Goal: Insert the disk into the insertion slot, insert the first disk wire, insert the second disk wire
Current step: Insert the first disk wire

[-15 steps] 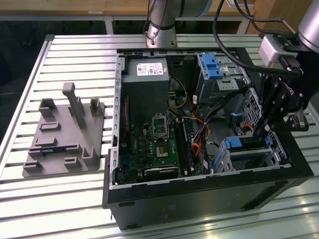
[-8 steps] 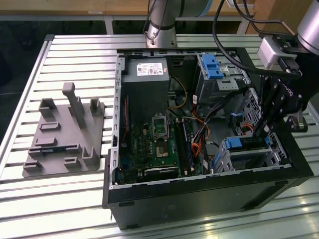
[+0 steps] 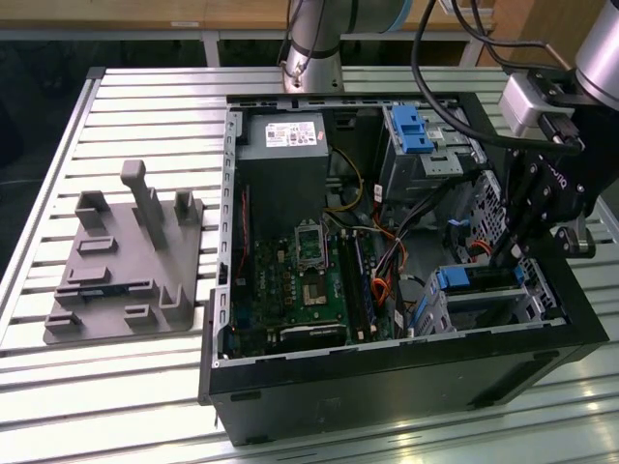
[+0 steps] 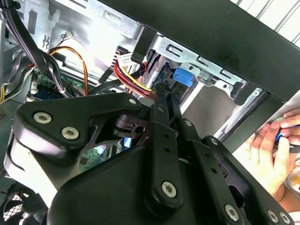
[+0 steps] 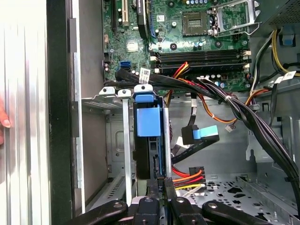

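Note:
The disk, in its bright blue carrier, sits inside the insertion slot, a silver cage at the case's front right corner in the exterior view. The first wrist view shows the disk's blue end inside the cage. My gripper reaches down into the case, fingers nearly shut, tips at the disk's near edge. A red, yellow and black wire bundle lies right beside the fingertips. A loose black cable with a blue plug hangs close by. In the second wrist view the fingers point at the blue carrier.
The open black computer case holds a green motherboard, a power supply and an upper bay with a blue latch. Thick black cables cross near the cage. A grey fixture lies on the slatted table. A person's hand is outside the case.

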You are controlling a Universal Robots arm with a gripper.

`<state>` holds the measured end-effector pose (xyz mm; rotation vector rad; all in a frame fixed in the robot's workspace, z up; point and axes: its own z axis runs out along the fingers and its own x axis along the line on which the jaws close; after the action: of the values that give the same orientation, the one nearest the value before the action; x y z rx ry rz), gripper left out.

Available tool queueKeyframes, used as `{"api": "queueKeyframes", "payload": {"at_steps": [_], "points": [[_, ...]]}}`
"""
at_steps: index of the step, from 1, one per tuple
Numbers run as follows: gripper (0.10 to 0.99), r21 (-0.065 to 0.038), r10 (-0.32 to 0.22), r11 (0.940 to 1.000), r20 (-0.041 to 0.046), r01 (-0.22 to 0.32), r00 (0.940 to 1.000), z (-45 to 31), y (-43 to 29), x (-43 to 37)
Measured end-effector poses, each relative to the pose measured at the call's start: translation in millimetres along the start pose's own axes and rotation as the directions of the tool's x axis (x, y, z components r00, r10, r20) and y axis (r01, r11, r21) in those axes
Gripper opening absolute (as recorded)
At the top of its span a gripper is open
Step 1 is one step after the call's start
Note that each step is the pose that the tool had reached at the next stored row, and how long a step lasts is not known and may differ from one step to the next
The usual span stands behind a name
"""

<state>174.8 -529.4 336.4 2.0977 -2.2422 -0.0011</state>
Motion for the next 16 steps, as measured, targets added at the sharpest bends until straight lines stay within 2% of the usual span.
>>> {"api": "queueKeyframes", "payload": {"at_steps": [16], "points": [[0.165,0.000,0.000,1.0000,0.0000,0.000,1.0000,3.5,0.3,0.4]]}}
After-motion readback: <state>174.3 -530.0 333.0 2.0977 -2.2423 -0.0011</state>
